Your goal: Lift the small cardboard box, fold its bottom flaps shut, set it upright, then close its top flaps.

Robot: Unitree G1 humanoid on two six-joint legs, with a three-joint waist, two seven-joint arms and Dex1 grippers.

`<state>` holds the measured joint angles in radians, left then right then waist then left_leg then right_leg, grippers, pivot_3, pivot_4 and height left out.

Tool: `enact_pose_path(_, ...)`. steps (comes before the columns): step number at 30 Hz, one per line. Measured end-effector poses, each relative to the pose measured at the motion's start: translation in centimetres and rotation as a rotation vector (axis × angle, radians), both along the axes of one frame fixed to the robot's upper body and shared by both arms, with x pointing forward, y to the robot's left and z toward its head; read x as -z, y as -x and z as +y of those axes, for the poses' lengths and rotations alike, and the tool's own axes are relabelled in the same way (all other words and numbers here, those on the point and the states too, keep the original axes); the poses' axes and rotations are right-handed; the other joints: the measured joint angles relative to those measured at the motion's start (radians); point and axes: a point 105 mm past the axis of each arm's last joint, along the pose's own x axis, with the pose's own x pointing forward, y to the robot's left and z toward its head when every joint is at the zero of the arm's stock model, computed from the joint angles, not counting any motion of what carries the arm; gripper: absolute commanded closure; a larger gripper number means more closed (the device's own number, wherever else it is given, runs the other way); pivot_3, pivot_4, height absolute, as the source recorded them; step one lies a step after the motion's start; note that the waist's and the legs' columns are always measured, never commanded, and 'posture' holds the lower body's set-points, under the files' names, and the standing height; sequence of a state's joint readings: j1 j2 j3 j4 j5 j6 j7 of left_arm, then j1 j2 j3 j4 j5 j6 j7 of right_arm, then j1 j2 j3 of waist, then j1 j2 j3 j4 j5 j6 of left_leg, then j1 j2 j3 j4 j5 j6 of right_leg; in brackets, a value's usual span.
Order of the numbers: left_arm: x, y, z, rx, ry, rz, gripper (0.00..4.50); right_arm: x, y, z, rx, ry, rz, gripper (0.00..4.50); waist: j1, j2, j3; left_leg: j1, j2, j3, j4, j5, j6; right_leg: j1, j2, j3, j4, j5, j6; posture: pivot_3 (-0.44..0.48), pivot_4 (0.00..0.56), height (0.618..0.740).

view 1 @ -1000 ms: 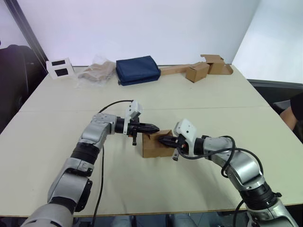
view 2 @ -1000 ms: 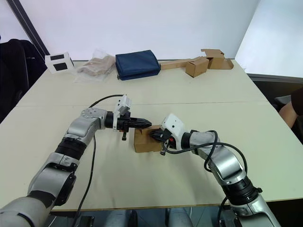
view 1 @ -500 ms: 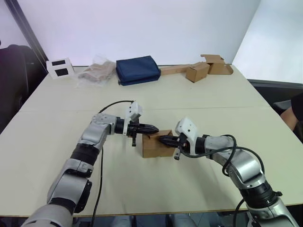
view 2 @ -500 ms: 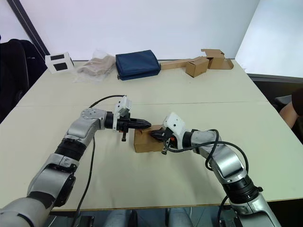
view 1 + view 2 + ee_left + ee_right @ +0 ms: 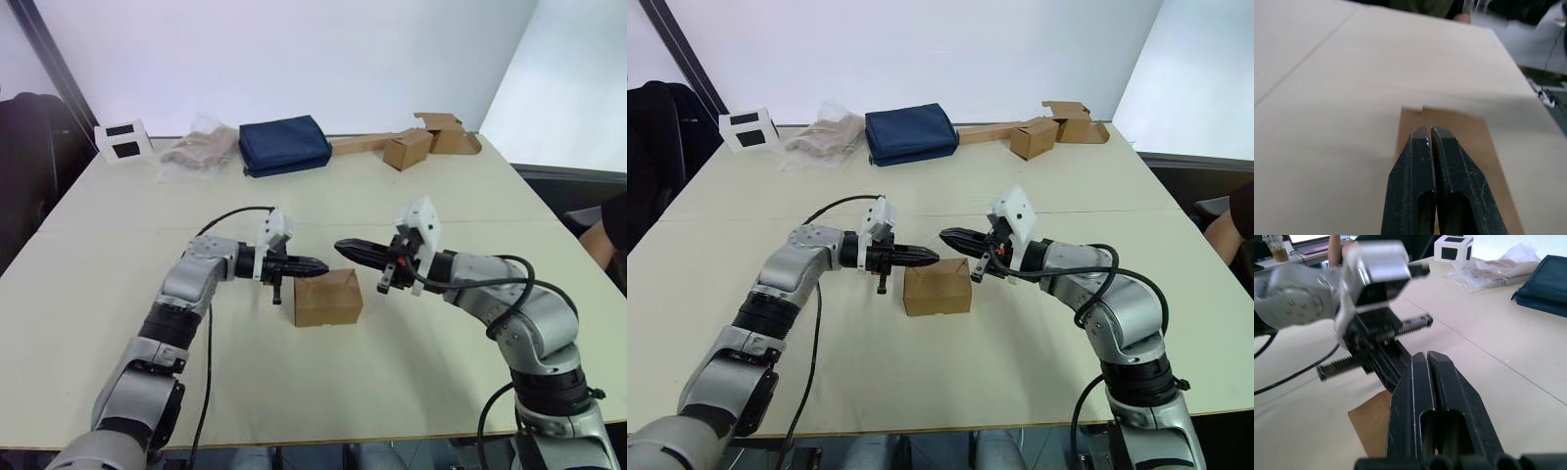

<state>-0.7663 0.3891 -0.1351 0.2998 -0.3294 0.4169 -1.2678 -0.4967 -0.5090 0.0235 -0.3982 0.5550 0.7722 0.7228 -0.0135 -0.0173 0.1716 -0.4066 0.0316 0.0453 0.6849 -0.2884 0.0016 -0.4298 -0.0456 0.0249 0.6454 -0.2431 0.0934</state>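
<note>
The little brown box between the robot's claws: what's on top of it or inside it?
Nothing lies on the small cardboard box; its top flaps look folded shut. Both grippers, left and right, hover closed above it. The shut flaps hide the inside.

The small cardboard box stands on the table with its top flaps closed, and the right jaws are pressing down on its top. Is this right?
Not quite. The small cardboard box does stand on the table with its top flaps closed, but the right gripper is not pressing on it: the left eye view shows it in the air above the box, jaws shut, clear of the cardboard.
</note>
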Motion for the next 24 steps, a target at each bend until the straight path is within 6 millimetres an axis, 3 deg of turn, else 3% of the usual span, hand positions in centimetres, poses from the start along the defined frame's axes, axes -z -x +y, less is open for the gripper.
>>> enact_pose_path(6,-1.8,0.3,0.8,-0.042,0.006,-0.029,4.41,0.7,-0.4,0.7,-0.023,0.039,-0.009,4.5,-0.004,0.0,0.0,0.0,0.0,0.0,0.0,0.0,0.0,0.0,0.0,0.0,0.0,0.0,0.0,0.0,0.15,0.74)
enact_pose_path(12,2.2,1.2,1.8,-0.073,-0.118,0.048,4.41,4.2,-1.0,0.3,0.002,0.145,0.035,4.5,0.002,0.0,0.0,0.0,0.0,0.001,0.0,0.0,0.0,0.0,0.0,0.0,0.0,0.0,0.0,0.0,0.15,0.74)
enact_pose_path(17,3.1,1.7,1.9,-0.084,-0.168,0.002,4.41,7.5,-0.9,0.0,-0.013,0.263,0.049,4.5,0.001,0.0,0.0,0.001,0.0,0.001,0.0,0.0,0.0,0.0,-0.001,0.001,0.0,0.0,0.0,0.0,0.15,0.74)
enact_pose_path(21,3.4,1.7,1.8,-0.09,-0.182,-0.012,4.41,7.8,-1.0,-0.2,-0.028,0.306,-0.001,4.5,0.001,0.0,-0.001,0.004,0.0,0.001,0.0,0.0,0.0,0.004,0.0,0.001,0.0,-0.002,-0.003,0.0,0.15,0.74)
enact_pose_path(24,3.0,1.5,2.0,-0.115,-0.157,0.01,4.41,7.0,-1.3,0.0,-0.012,0.226,0.023,4.5,0.001,0.0,-0.001,0.004,0.0,0.001,0.0,0.0,0.0,0.003,0.0,0.001,0.0,-0.001,-0.003,0.0,0.15,0.74)
